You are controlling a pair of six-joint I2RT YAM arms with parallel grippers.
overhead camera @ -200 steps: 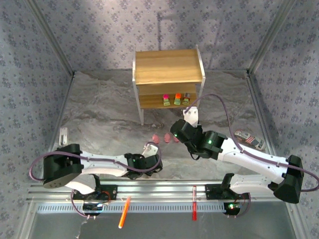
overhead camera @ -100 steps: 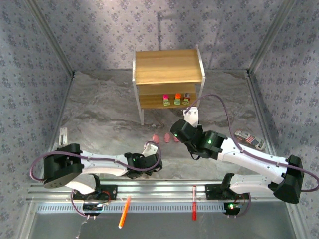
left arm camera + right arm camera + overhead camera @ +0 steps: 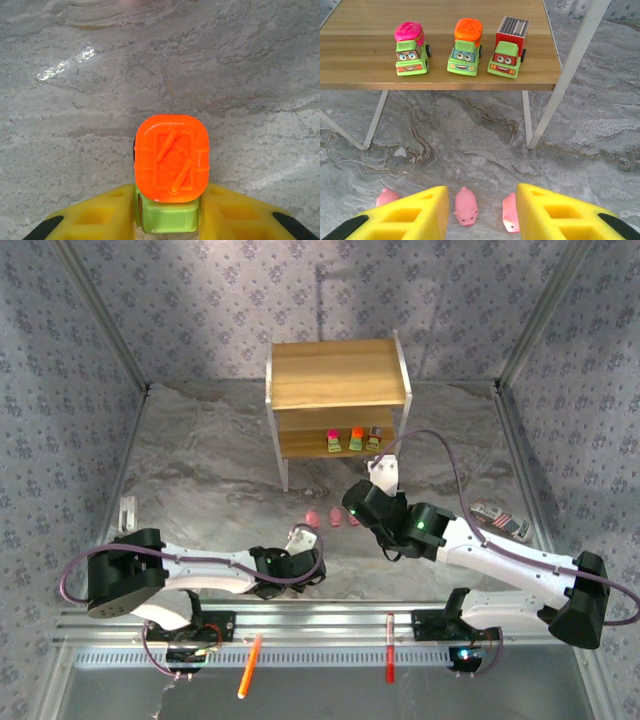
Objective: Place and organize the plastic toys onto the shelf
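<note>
My left gripper (image 3: 170, 202) is shut on a yellow-green toy truck with an orange top (image 3: 171, 157), held just above the marble table; in the top view this gripper (image 3: 302, 538) sits near the table's front. The shelf (image 3: 337, 388) stands at the back, and on its lower board (image 3: 470, 75) three trucks stand in a row: magenta-topped (image 3: 410, 49), orange-topped (image 3: 466, 46) and grey-topped (image 3: 508, 47). My right gripper (image 3: 481, 200) is part open, well above the pink pigs: in its view one pig (image 3: 466, 206) lies between its fingers, another (image 3: 510, 214) against the right finger, a third (image 3: 386, 196) left of it.
An orange pen (image 3: 247, 665) and a red pen (image 3: 389, 660) lie on the metal rail by the arm bases. A small striped object (image 3: 500, 520) rests at the right of the table. The shelf's white legs (image 3: 555, 95) stand just beyond the pigs.
</note>
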